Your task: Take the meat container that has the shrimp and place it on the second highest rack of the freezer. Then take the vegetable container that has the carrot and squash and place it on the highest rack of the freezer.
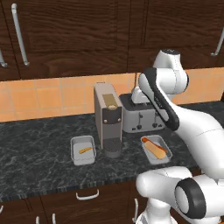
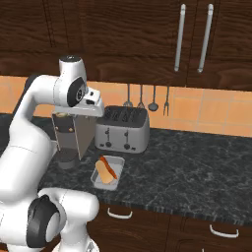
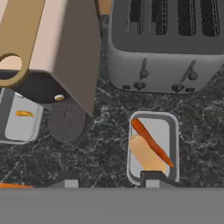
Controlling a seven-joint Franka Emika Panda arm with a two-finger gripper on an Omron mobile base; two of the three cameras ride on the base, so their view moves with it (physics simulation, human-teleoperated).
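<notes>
Black marble-look counter [image 1: 35, 148] is carrying everything right now. In the left base view the meat container with the shrimp [image 1: 83, 150] is sitting at about 8 o'clock from the coffee machine [image 1: 107, 118], and the vegetable container with the carrot and squash [image 1: 156, 148] is lying at 4 o'clock from it, right in front of the toaster [image 1: 140, 116]. Both are resting on the counter, so I'm guessing we're at the very first step: grabbing the veggie one.

In the right base view the arm is bending over the coffee machine, with the veggie container at 6 o'clock from the toaster. Some utensils [image 2: 147, 98] are hanging on the orange tile wall [image 2: 216, 110] at 1 o'clock from the toaster, and dark wood cabinets [image 2: 123, 34] are running above.

In the hand view the gripper [image 3: 108, 179] is looking straight down, with its fingers spread and nothing between them but bare counter. The veggie container is sitting at 1 o'clock from it, just beside one fingertip, and the shrimp container is way off at 10 o'clock, partly tucked under the coffee machine's overhang. So the next move is probably calling for a slide toward 1 o'clock and lining up on the veggie container's rim.
</notes>
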